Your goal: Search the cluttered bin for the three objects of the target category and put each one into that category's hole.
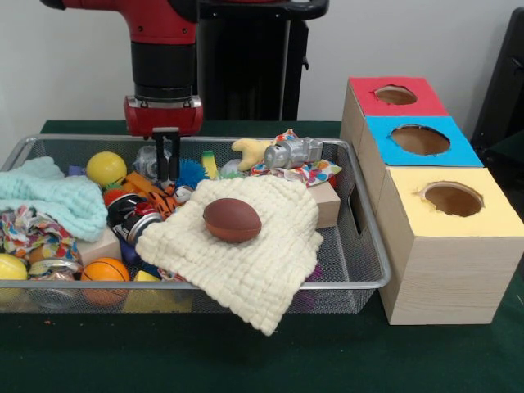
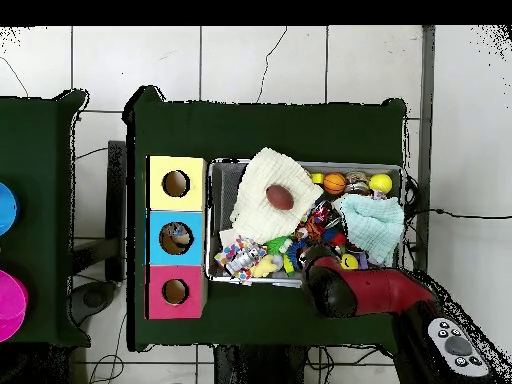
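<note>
Bin [image 1: 370,282] of silver wire mesh, spread along the middle of the green counter [image 1: 246,360], crammed and unsorted. Hole [image 1: 395,95] in the red box top, open and unfilled as far as can be seen, on the box nearest the robot's edge of the counter, last in the row of three standing just beside the bin's short end.

Inside the bin: brown football [image 1: 232,219] resting on a cream knitted cloth [image 1: 246,254] that spills over the rim on the camera's side. Orange ball [image 1: 106,271] and yellow ball [image 1: 106,168] among crushed cans and scraps at the other end, under and beside a pale blue cloth [image 1: 49,201]. Silver toy [image 1: 292,151] and patterned rag [image 1: 307,173] by the rim toward the robot.

End effector [image 1: 168,164] lowered into the clutter near the robot-side rim, between the yellow ball and a blue fuzzy thing [image 1: 191,173]. Fingers [image 1: 173,155] drawn close together, nearly closed; nothing clearly gripped, though contact with the things beneath cannot be told. Seen from overhead, arm covering that stretch of the bin.

Judged as the search-and-pick stage, with none of the three targets visibly delivered. Category not readable from the boxes, balls being only a guess. Next move likely to call for a firm grip on one item, a straight lift clear of the tangled cloth and cans, then a carry across the bin's short end to the red-topped box, well apart from here, and a release squarely over its opening, not the blue one beside it.
</note>
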Available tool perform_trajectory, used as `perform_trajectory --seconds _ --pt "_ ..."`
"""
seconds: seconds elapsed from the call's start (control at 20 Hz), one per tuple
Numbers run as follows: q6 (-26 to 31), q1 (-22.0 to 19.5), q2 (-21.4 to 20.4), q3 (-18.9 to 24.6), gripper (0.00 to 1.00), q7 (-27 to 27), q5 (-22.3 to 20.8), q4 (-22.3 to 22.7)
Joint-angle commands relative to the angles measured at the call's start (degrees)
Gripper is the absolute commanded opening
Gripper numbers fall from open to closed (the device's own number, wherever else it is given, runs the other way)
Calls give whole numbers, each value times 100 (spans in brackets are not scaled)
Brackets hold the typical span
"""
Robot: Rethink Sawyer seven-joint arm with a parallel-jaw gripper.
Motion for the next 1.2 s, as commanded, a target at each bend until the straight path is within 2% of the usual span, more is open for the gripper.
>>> perform_trajectory --seconds 0.05,0.2,0.25,0.7,0.9,1.2 --pt "591 49 -20 7 0 500 207 -20" --pt "588 40 -30 -23 0 487 183 -17" --pt "586 10 -44 -23 100 474 175 8" --pt "647 11 -117 -83 100 462 180 45" --pt "487 4 -145 -156 100 479 82 56" --pt "456 -249 -189 -113 100 392 25 220"
